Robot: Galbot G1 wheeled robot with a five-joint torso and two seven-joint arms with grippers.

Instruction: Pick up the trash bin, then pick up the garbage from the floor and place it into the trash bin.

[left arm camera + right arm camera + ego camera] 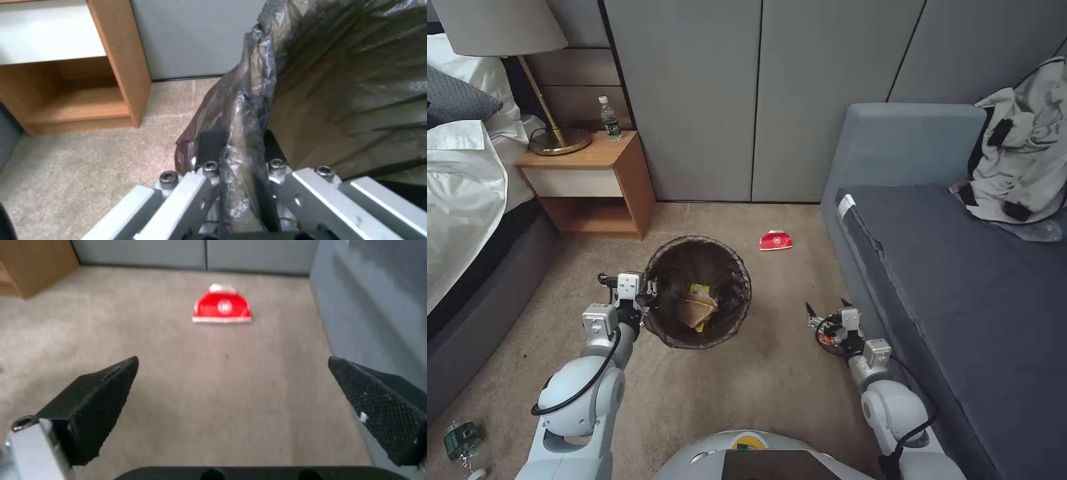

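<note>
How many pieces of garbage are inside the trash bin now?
2 visible in the trash bin: a tan paper bag and a yellow wrapper partly under it. More may be hidden beneath.

Both arms are glossy white with rounded joint housings and black cables looping along them. The left tool [650, 288] is silver metal with black pads and dark socket-head screws. The right tool [231, 386] has black, diamond-textured wedge pads [102, 400]. The white torso dome carries a yellow marking.
</note>
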